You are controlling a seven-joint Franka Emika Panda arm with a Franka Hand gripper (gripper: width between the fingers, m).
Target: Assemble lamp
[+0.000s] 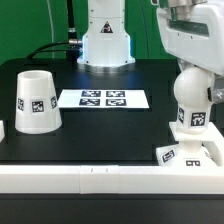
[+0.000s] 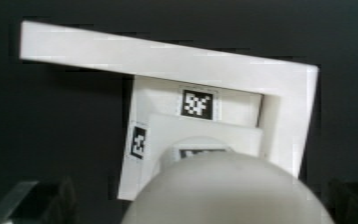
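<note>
The white ball-headed bulb (image 1: 192, 100) stands upright on the low square base (image 1: 190, 152) at the exterior view's right, tags showing on both. My gripper (image 1: 192, 66) straddles the bulb's head. In the wrist view the bulb's round head (image 2: 220, 185) fills the space between my dark fingers (image 2: 23, 203), with a dark gap on each side, so the gripper (image 2: 190, 208) looks open. The base (image 2: 197, 102) lies beneath it. The cone shade (image 1: 35, 100) stands alone at the exterior view's left.
The marker board (image 1: 103, 99) lies mid-table. The arm's white pedestal (image 1: 105, 40) stands at the back. A white rail (image 1: 100, 181) runs along the front edge and bends round the base as a corner wall (image 2: 176, 52).
</note>
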